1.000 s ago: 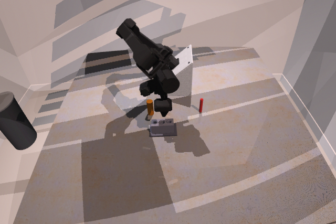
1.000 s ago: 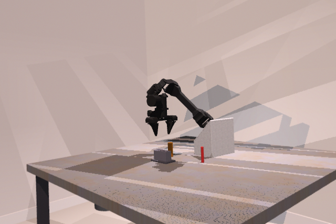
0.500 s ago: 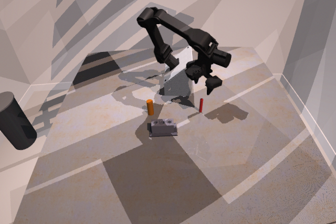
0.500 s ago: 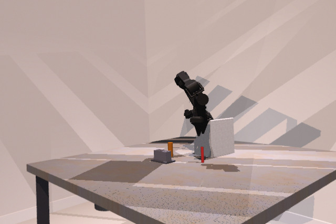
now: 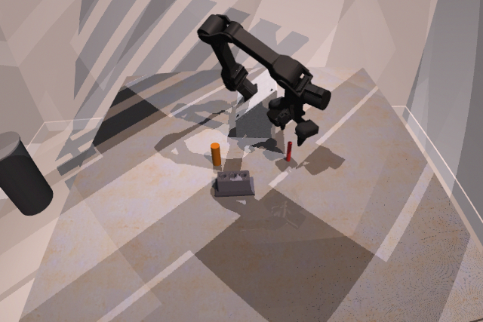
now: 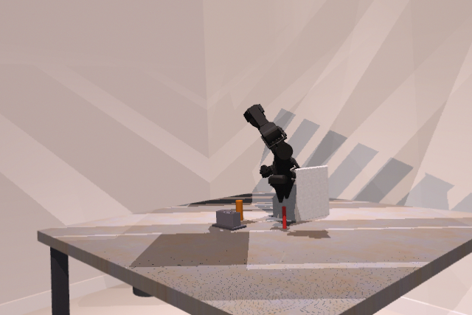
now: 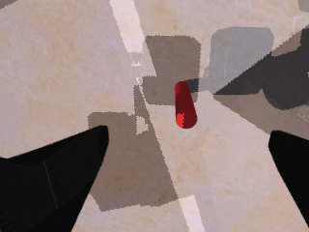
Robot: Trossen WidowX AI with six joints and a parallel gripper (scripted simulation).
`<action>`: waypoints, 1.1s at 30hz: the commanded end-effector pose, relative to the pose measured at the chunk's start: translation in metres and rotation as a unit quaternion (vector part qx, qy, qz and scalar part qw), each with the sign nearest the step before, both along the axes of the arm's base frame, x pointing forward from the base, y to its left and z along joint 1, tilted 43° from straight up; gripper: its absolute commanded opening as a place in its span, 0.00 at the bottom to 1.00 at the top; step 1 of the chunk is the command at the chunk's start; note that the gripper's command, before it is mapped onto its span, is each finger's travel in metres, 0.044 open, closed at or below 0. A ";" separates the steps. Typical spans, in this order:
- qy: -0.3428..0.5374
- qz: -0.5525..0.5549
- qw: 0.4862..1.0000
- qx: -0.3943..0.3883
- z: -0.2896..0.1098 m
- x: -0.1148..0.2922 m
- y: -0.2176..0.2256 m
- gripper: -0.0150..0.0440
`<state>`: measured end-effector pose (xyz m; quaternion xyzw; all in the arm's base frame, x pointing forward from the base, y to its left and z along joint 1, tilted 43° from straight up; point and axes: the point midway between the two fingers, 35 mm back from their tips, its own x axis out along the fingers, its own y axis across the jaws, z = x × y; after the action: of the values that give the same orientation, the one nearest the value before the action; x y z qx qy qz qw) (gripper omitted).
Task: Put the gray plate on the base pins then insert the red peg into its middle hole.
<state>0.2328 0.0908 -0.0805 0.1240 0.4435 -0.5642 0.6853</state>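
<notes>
The red peg (image 5: 289,151) (image 6: 284,217) (image 7: 184,106) stands upright on the table. My gripper (image 5: 292,135) (image 6: 282,198) (image 7: 187,135) is open and empty, and hangs just above the peg with one finger on each side of it. The gray plate (image 5: 233,176) (image 6: 227,217) with three holes lies flat on the base (image 5: 234,192) (image 6: 228,226), to the left of the peg and apart from the gripper. The base's pins are hidden by the plate.
An orange cylinder (image 5: 215,153) (image 6: 239,208) stands upright just behind the plate. A white wedge block (image 5: 265,86) (image 6: 312,193) stands behind the peg, by the arm's foot. A dark cylinder (image 5: 23,178) stands off the table at the far left.
</notes>
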 end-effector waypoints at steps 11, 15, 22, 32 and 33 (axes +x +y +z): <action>0.003 0.002 1.000 -0.003 -0.016 -0.001 -0.015 1.00; 0.003 0.002 1.000 -0.003 -0.021 -0.001 -0.019 1.00; 0.003 0.002 1.000 -0.003 -0.030 -0.001 -0.027 1.00; 0.003 0.002 1.000 -0.004 -0.041 -0.002 -0.038 1.00; 0.003 0.002 1.000 -0.004 -0.042 -0.002 -0.039 1.00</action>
<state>0.2335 0.0565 -0.1188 0.1241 0.4425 -0.5639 0.6862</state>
